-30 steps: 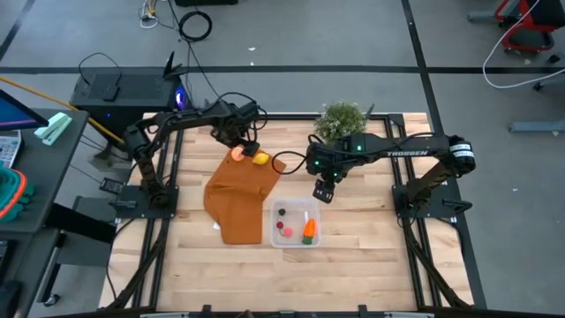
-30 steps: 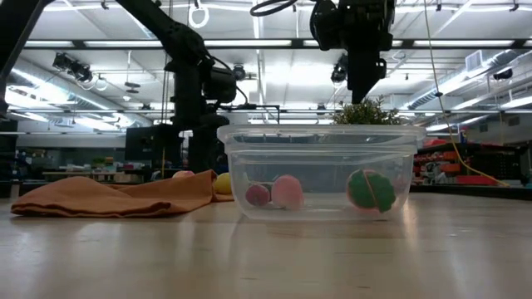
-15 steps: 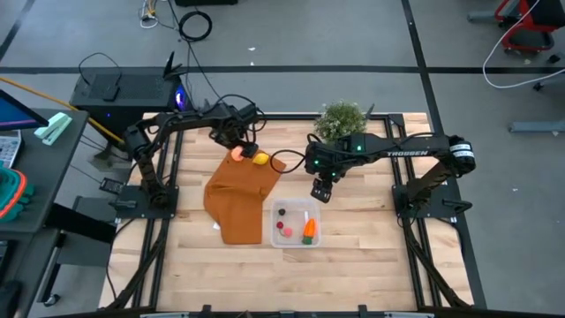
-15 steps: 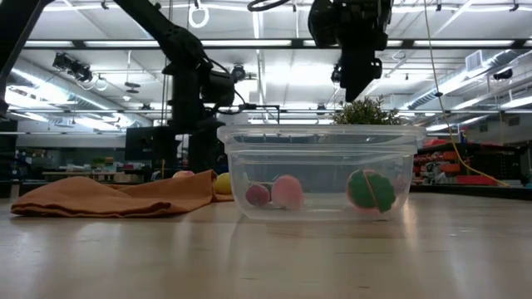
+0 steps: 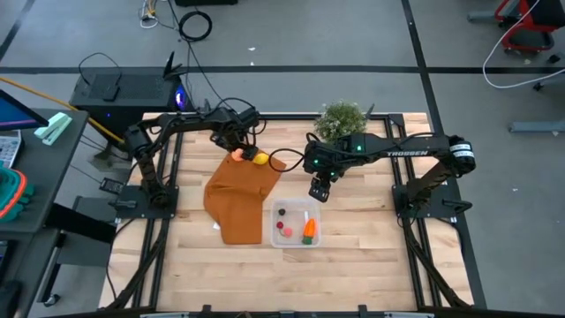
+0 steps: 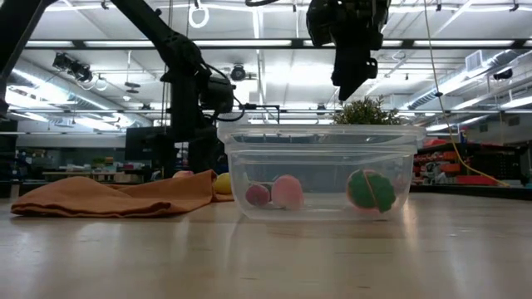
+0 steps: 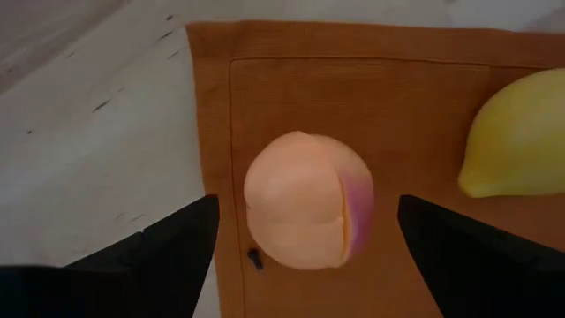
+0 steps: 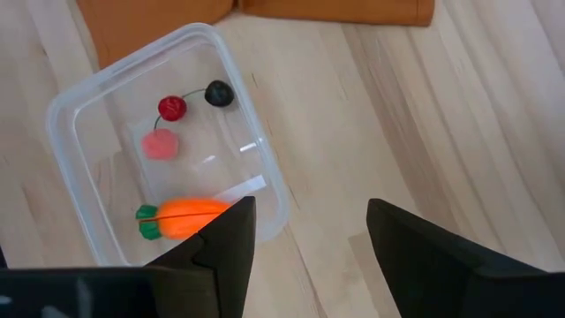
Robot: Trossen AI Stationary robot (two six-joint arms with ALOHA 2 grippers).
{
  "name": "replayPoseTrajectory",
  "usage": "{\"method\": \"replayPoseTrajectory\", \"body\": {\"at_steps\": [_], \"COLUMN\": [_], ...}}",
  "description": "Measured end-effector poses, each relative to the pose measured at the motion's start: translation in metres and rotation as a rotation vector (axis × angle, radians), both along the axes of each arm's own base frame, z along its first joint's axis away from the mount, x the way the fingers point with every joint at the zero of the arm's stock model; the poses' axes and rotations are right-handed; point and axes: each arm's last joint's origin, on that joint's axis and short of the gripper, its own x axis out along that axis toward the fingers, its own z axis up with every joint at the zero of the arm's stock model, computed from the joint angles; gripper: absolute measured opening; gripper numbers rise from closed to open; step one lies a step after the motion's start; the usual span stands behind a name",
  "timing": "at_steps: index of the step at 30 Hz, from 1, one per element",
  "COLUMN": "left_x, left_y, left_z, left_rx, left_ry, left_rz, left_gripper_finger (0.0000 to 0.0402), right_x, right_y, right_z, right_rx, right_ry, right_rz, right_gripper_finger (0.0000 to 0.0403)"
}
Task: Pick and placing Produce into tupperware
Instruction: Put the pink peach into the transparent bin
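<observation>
We see the left gripper [image 7: 300, 238] spread wide over the far end of the orange-brown cloth [image 5: 237, 196], w/ the round fruit [image 7: 307, 212] sitting btwn its fingers [image 7: 159, 256] but untouched, gaps on both sides. The fruit rests on the cloth near its corner; the lemon [image 7: 519, 137] lies just beside it, also on the cloth.

In the high view we find the right gripper [image 5: 317, 191] up in the air btwn the potted plant [image 5: 341, 119] and the tupperware [image 5: 296, 223], holding nothing; its fingers [image 8: 221, 238] stand apart, per the right wrist view.

The tupperware sits on the wooden table [image 5: 371, 256], just beside the cloth's near edge. Inside we count the carrot [image 8: 181, 216], a red-pink piece [image 8: 161, 144], a small red piece [image 8: 172, 108] and a dark piece [image 8: 219, 93]; a thin stem seems to join the last two.
</observation>
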Motion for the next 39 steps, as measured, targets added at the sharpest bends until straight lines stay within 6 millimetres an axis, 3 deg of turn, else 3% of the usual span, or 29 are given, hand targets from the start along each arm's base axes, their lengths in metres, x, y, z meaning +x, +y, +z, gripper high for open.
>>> {"method": "replayPoseTrajectory", "body": {"at_steps": [9, 27, 39], "left_x": [0.005, 0.008, 0.008], "left_y": [-0.002, -0.002, -0.002], "left_z": [-0.015, -0.015, -0.015], "left_rx": [-0.036, -0.021, -0.015], "left_ry": [0.027, 0.016, 0.020], "left_rz": [-0.015, -0.053, -0.079], "left_gripper_finger": [0.0357, 0.0354, 0.0284], "right_x": [0.000, 0.002, 0.002], "right_y": [0.000, 0.000, -0.001], "right_z": [0.000, 0.001, 0.001], "right_rx": [0.000, -0.007, -0.007], "right_ry": [-0.004, -0.017, -0.025], "right_rz": [-0.001, -0.007, -0.012], "right_gripper_finger": [0.0187, 0.0185, 0.0180]}}
